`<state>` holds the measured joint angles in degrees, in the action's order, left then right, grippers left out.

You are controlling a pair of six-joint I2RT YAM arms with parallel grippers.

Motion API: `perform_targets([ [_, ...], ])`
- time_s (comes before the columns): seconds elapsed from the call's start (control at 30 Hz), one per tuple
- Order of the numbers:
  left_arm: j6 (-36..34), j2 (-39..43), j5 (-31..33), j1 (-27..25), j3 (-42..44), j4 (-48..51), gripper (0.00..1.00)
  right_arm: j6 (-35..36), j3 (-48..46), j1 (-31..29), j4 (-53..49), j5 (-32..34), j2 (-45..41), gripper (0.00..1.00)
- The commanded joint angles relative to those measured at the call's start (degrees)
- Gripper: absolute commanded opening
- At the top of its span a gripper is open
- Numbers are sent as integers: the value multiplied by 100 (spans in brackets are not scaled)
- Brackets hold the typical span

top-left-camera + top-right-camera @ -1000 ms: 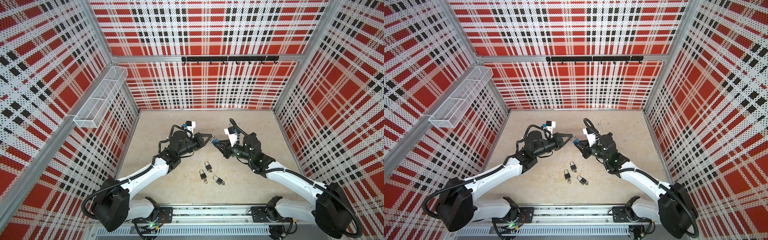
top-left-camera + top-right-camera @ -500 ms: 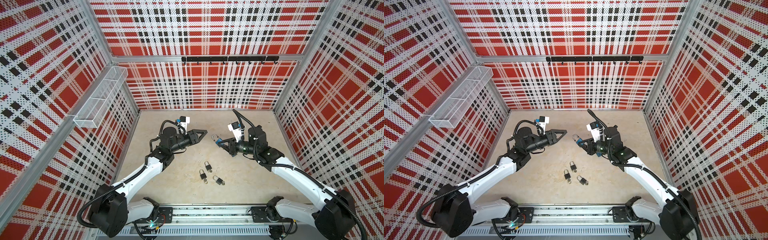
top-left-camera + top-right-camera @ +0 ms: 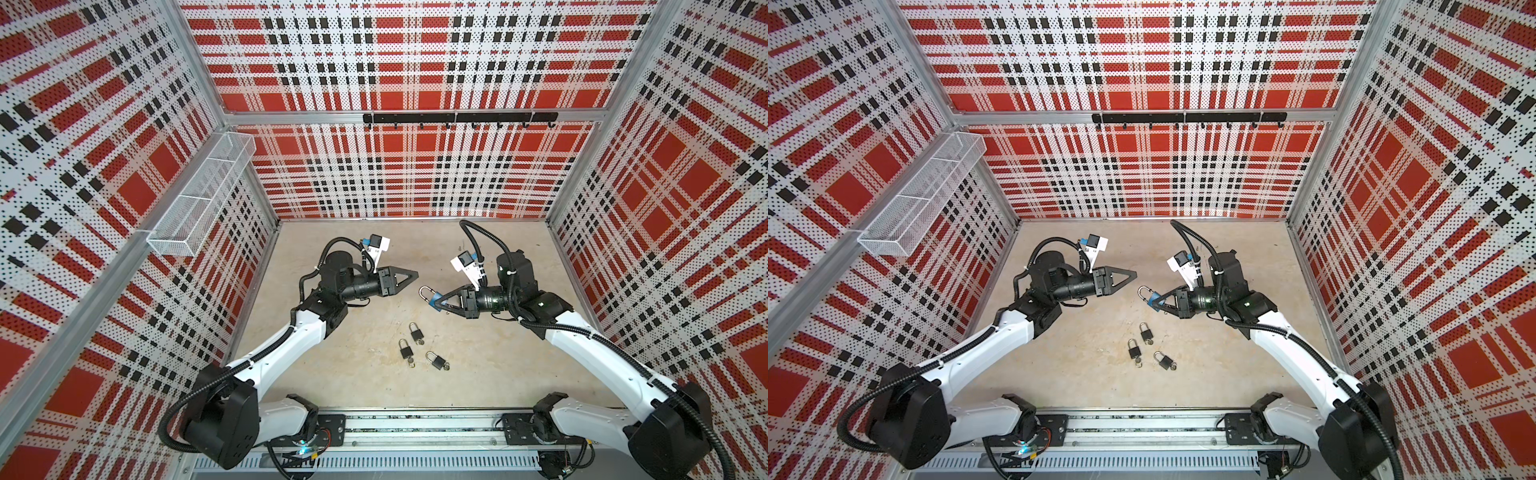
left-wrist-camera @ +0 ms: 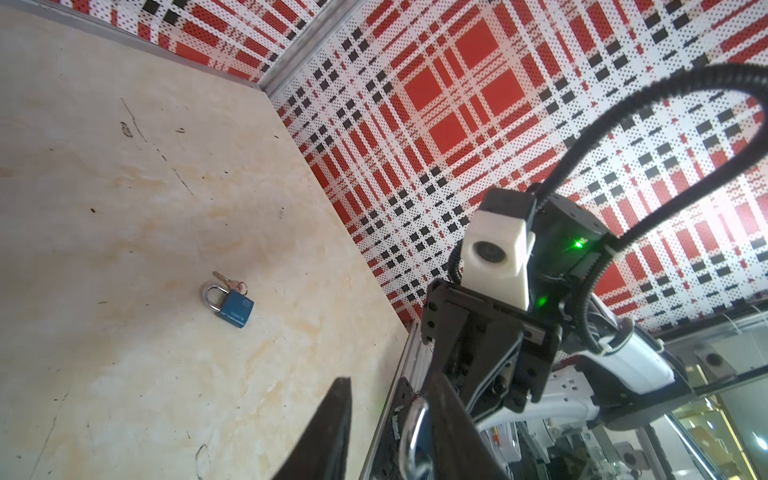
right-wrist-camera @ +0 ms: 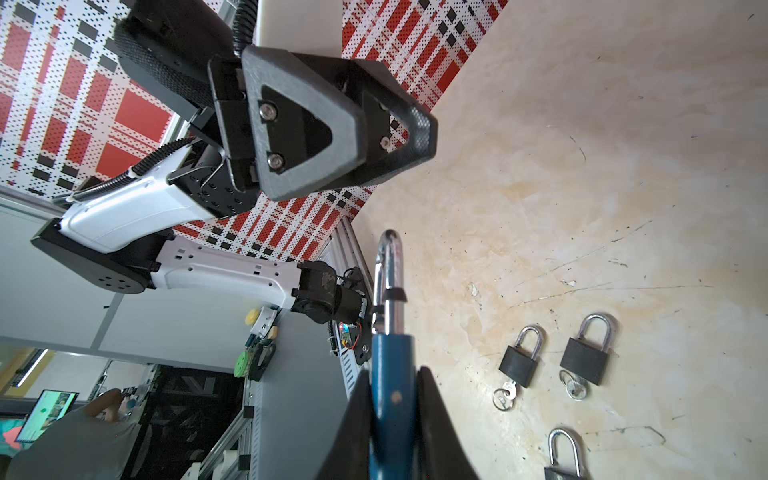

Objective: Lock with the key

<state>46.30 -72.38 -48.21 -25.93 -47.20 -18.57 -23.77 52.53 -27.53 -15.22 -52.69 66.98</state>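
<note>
Spacing tells most of the story: both arms hang above the middle of the desk (image 3: 332, 374), tips facing, with a clear gap between them. Left of that gap, the left pincer (image 3: 412, 275) is empty. Its fingers (image 4: 332, 432) stand a narrow way apart, and it points at the lock opposite. That looks like a stance for working on that lock, not for picking something off the desk.

Below the gap, near the middle of the front edge, three black padlocks (image 3: 405, 350) lie flat and close together, each with a key ring at its base. They are out of the arms' way, probably either finished or waiting.

Right of the gap, the blue padlock (image 5: 392, 361) is held off the desk, its body clamped in the right pincer (image 3: 433, 300) and its shackle (image 5: 388, 266) aimed at the left pincer. Gripping the body leaves the shackle free to be pushed, which suits a two-arm locking move. Whether the shackle is seated, and where this lock's key is, cannot be told.

The left wrist view also shows a second blue padlock (image 4: 235, 307) lying on the desk with keys (image 4: 232, 284) beside its shackle. Its place cannot be fixed from the top views.
</note>
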Motion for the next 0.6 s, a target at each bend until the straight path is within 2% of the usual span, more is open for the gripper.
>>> perform_targets([
  [0.0,-78,110,-429,-75,-84,-42,34,-14,117,46,261,-474,-107,0],
  [0.27,-60,127,-620,-204,-9,-50,29,-57,170,70,283,-646,60,0],
  [0.43,-67,64,-672,-259,-24,-50,21,-113,161,69,384,-682,111,0],
  [0.57,-77,49,-688,-273,9,-50,21,-128,180,68,397,-690,121,0],
])
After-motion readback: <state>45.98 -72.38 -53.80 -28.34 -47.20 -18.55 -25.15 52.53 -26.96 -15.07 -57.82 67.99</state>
